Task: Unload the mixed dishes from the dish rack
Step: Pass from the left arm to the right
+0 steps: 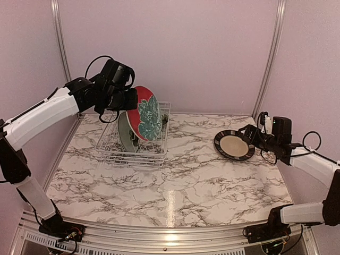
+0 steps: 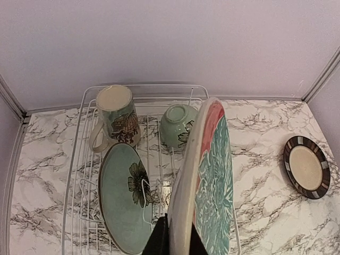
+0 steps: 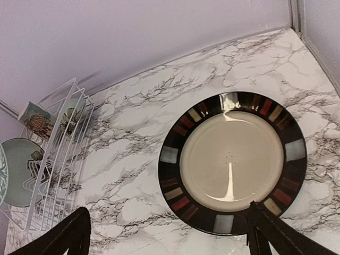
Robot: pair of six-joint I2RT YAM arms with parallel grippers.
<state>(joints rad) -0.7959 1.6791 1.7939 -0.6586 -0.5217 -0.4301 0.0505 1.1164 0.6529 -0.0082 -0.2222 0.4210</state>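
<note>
My left gripper (image 1: 130, 99) is shut on the rim of a red plate with a teal leaf pattern (image 1: 146, 113), holding it on edge above the white wire dish rack (image 1: 133, 157); in the left wrist view the fingers (image 2: 178, 241) pinch that plate (image 2: 210, 175). In the rack (image 2: 74, 175) are the pale green floral plate (image 2: 119, 196), the cream floral mug (image 2: 117, 117) and the small green bowl (image 2: 178, 125). The cream plate with dark striped rim (image 1: 234, 144) lies flat on the table at the right. My right gripper (image 3: 167, 239) is open beside it (image 3: 231, 162), one finger over its near rim.
The marble table is boxed in by lilac walls at the back and both sides. The rack (image 3: 53, 159) stands at the back left, close to the left wall. The striped plate also shows in the left wrist view (image 2: 306, 166).
</note>
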